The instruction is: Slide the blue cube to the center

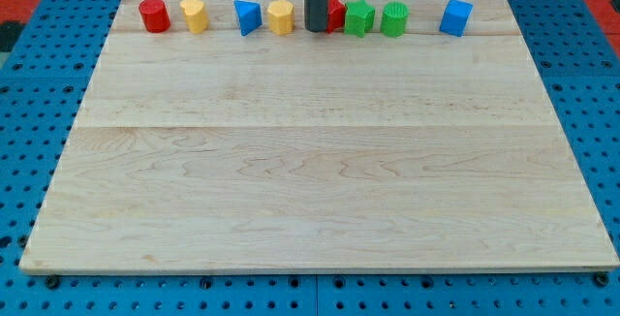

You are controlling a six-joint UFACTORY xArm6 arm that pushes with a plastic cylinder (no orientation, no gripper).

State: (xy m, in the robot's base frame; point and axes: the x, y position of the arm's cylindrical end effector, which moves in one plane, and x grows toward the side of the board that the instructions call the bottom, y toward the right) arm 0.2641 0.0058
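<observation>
The blue cube (455, 16) sits near the view's top right of the wooden board (320, 171), at the right end of a row of blocks. My tip (317, 29) is at the view's top centre, in that row, well left of the blue cube. It stands between a yellow block (281, 16) and a red block (336, 13), partly hiding the red one.
The row along the view's top also holds a red cylinder (154, 15), a yellow heart-shaped block, a blue triangular block (247, 16), a green star-shaped block (359, 17) and a green cylinder (393, 18). A blue pegboard (39, 112) surrounds the board.
</observation>
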